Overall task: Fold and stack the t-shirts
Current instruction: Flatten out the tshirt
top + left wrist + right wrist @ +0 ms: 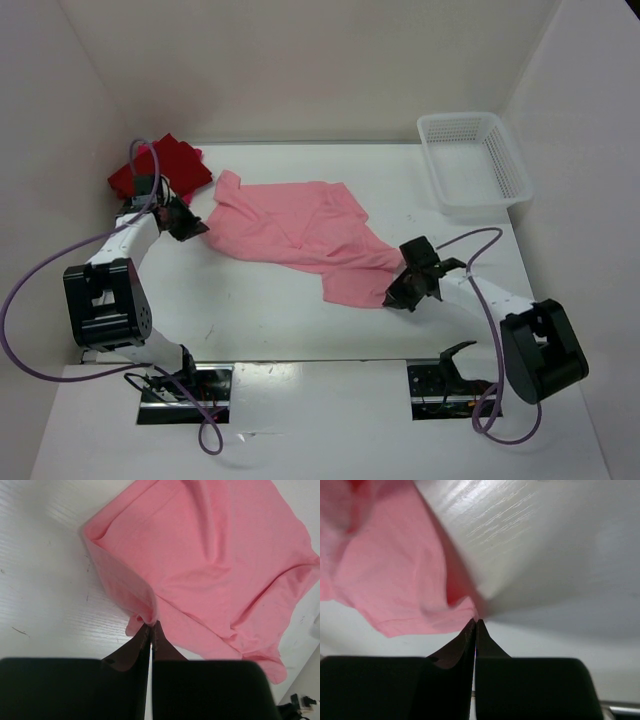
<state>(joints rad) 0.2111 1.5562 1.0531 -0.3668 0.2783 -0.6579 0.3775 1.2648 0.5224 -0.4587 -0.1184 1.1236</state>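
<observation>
Top view: light pink t-shirt [300, 232] lies spread but rumpled across the middle of the white table [260, 315], drawn out on a slant between the 2 arms; left end effector [196, 228] at its far-left edge, right end effector [393, 296] at its near-right corner. Left wrist view adds what the top view cannot: fingers pressed together, pinching a raised fold of the shirt's edge, the cloth standing up in a ridge from the tips. Right wrist view: fingers pressed together as well, the hemmed corner of the shirt meeting the tips and apparently nipped there; cloth close to the lens is blurred, so how deep the bite goes I cannot tell. Only the top view shows the surroundings: a red cloth pile [165, 165] at the far-left corner, just behind the left wrist, apart from the pink shirt; a white mesh basket [470, 120] at the far-right corner, well apart from the shirt; purple cables [25, 300] looping off both arms. The left wrist partly covers the red pile; whether it is 1 shirt or 2 I cannot tell.
</observation>
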